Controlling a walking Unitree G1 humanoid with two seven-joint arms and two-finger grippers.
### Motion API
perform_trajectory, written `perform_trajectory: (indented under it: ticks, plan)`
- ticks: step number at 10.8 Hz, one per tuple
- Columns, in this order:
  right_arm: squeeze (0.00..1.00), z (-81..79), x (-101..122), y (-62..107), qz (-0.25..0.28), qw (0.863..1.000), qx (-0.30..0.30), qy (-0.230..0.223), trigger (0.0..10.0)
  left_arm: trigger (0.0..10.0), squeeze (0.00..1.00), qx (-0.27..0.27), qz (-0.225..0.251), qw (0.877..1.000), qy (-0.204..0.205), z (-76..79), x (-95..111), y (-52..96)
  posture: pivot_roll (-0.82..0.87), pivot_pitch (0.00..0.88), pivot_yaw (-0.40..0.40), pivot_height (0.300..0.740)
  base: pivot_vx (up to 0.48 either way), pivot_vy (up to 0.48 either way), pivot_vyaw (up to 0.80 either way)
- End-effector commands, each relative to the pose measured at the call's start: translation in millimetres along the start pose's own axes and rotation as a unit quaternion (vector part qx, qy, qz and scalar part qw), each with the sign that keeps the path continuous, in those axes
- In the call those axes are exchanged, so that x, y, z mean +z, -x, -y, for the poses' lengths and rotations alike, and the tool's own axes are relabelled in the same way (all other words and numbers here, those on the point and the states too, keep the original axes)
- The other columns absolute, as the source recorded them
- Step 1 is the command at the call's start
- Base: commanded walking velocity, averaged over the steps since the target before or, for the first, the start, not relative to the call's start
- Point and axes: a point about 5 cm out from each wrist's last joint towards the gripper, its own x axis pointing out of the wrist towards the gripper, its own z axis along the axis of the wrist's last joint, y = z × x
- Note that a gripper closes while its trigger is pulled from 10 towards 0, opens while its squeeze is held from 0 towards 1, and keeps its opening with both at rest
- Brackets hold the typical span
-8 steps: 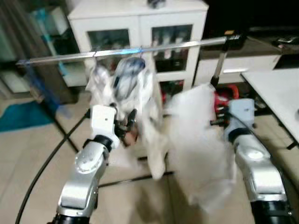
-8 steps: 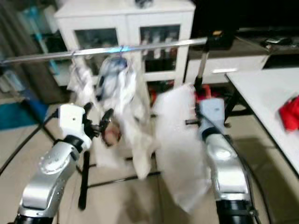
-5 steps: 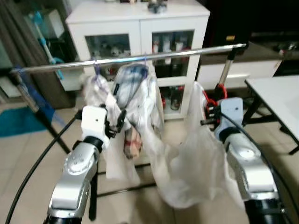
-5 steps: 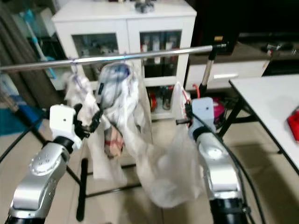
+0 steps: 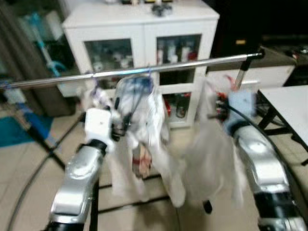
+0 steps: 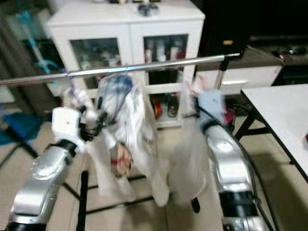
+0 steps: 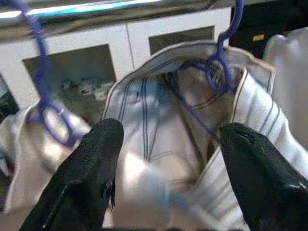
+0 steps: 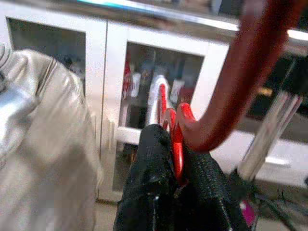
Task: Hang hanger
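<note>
Right gripper point(image 8: 175, 185) raised just below the silver rail point(image 5: 144, 71), fingers clamped on the neck of the red hanger point(image 8: 226, 91); hanger's hook up beside the rail, whether over it cannot be told. Pale, filmy garment point(image 5: 211, 159) draped from that hanger, blurred. Left gripper point(image 7: 166, 144) level with a striped white shirt point(image 7: 159, 130) on a purple hanger point(image 7: 219, 67) hooked over the rail, fingers point(image 7: 91, 163) spread apart, gripping nothing. Second purple hanger point(image 7: 48, 110) alongside, carrying a white garment. White glass-door cabinet point(image 5: 144, 33) behind; white tabletop point(image 5: 288, 101) at right.
</note>
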Motion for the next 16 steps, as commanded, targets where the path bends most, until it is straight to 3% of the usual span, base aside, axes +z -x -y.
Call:
perform_trajectory:
  ticks: [1,3,5,7,9,10,13,16]
  plan:
    - [0.0,4.4,4,-3.3,0.008,1.0,-0.001,0.01,10.0,10.0,0.18,-0.006,0.007,1.0,-0.003,4.6,3,-0.8,-0.11,0.0,0.037,0.74,0.352,0.0,0.8]
    - [0.0,5.1,7,-8.3,0.02,1.0,-0.005,-0.005,10.0,10.0,0.18,-0.02,0.007,1.0,-0.009,7.2,4,0.0,-0.11,0.0,0.033,0.74,0.341,0.0,0.4]
    - [0.0,9.3,11,-12.0,0.022,1.0,-0.004,0.008,10.0,10.0,0.16,-0.088,0.013,0.996,-0.024,19.7,8,5.6,-0.11,0.0,0.031,0.74,0.0,0.0,0.0]
    - [0.0,13.6,14,-23.2,0.016,1.0,-0.01,0.002,10.0,10.0,0.17,-0.202,0.012,0.979,-0.01,35.2,11,15.6,-0.11,0.0,0.033,0.74,0.0,0.0,0.0]
    - [0.0,13.7,12,-35.8,-0.013,1.0,-0.004,0.005,10.0,10.0,0.17,-0.269,-0.003,0.963,0.009,40.8,15,20.3,-0.11,0.0,0.042,0.74,0.0,0.0,0.0]
    - [0.0,18.1,13,-51.6,-0.036,0.999,-0.003,0.003,10.0,10.0,0.17,-0.287,-0.003,0.958,0.001,40.6,19,18.3,-0.11,0.0,0.048,0.74,0.0,0.0,0.0]
    - [0.0,19.5,16,-73.4,-0.083,0.996,0.014,0.013,10.0,10.0,0.17,-0.305,-0.009,0.952,-0.002,39.0,22,17.0,-0.11,0.0,0.055,0.74,0.0,0.0,0.0]
    - [0.0,14.0,2,-81.0,-0.142,0.989,0.033,0.017,10.0,10.0,0.17,-0.317,-0.019,0.948,-0.002,37.7,22,19.3,-0.1,0.0,0.051,0.74,0.0,0.0,0.0]
